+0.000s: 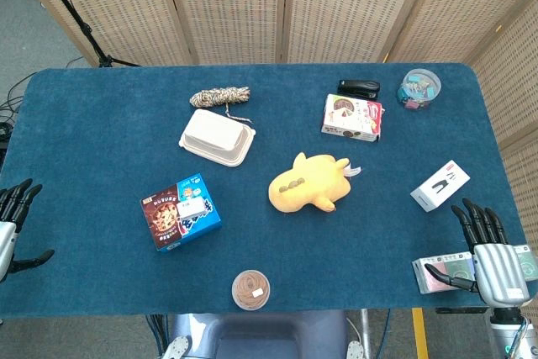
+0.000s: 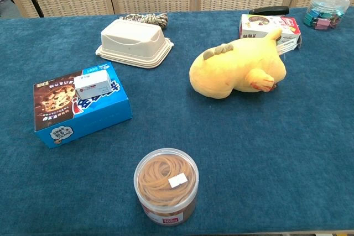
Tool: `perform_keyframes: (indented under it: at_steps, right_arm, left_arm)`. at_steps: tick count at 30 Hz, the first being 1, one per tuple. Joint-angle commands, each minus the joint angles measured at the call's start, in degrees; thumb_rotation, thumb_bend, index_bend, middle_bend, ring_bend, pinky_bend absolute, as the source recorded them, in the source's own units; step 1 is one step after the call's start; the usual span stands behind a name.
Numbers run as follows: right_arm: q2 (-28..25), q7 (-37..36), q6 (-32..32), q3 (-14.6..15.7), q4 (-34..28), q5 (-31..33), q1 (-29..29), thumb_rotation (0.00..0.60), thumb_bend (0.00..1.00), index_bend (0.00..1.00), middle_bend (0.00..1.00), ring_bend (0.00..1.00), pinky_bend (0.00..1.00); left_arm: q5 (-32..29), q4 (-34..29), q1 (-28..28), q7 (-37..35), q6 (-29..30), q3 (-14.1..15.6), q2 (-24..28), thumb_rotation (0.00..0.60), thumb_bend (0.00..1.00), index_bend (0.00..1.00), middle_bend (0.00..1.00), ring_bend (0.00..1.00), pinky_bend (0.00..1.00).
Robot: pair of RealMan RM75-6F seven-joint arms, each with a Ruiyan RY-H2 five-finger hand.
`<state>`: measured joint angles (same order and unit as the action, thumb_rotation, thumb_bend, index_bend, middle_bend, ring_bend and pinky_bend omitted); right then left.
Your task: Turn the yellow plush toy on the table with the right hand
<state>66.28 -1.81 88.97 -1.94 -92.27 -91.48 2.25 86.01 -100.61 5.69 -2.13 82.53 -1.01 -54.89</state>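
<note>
The yellow plush toy (image 1: 308,184) (image 2: 238,67) lies on its side near the middle of the blue table, with brown spots along its back and a white tag at its right end. My right hand (image 1: 487,251) hovers at the table's front right corner, fingers spread, holding nothing, well to the right of the toy. My left hand (image 1: 13,224) is at the front left edge, fingers apart and empty. Neither hand shows in the chest view.
Around the toy: a blue cookie box (image 1: 180,212), a beige lidded container (image 1: 217,137), a rope coil (image 1: 220,96), a jar of rubber bands (image 1: 250,289), a red-white snack box (image 1: 351,117), a black stapler (image 1: 359,88), a clip jar (image 1: 419,88), a white box (image 1: 440,185) and a small box (image 1: 441,273) by my right hand.
</note>
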Motion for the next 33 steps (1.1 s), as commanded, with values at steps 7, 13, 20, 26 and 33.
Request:
perform_keyframes:
  at_steps: [7,13,20,26,33]
  right_arm:
    - [0.94,1.42,-1.7,-0.35,0.63,0.96,0.88,0.097,0.0,0.0,0.0,0.0,0.0]
    - [2.67,6.42,-8.6,-2.55,-2.41,0.83,6.78,0.101,0.0,0.0,0.0,0.0,0.0]
    - [8.21,18.49,-17.95,-7.0,-6.35,4.16,15.55,0.105,0.0,0.0,0.0,0.0,0.0]
    - [17.83,29.12,-25.65,-9.98,-4.84,12.13,22.78,0.1,0.0,0.0,0.0,0.0,0.0]
    - [28.48,36.25,-30.25,-13.96,0.26,18.29,31.5,0.102,0.0,0.0,0.0,0.0,0.0]
  left_arm:
    - [0.23,-0.03,0.25,0.06,-0.32,-0.02,0.12,0.6,0.0,0.0,0.0,0.0,0.0]
    - [-0.4,-0.41,1.13,0.4,-1.32,-0.63,0.49,0.6,0.0,0.0,0.0,0.0,0.0]
    - [-1.51,-1.24,2.34,-2.6,-2.21,-2.08,1.34,0.6,0.0,0.0,0.0,0.0,0.0]
    - [-1.46,-1.56,3.66,-3.23,-4.46,-2.03,1.84,0.6,0.0,0.0,0.0,0.0,0.0]
    - [-2.94,-0.89,3.11,-6.14,-4.05,-2.36,2.63,0.6,0.0,0.0,0.0,0.0,0.0]
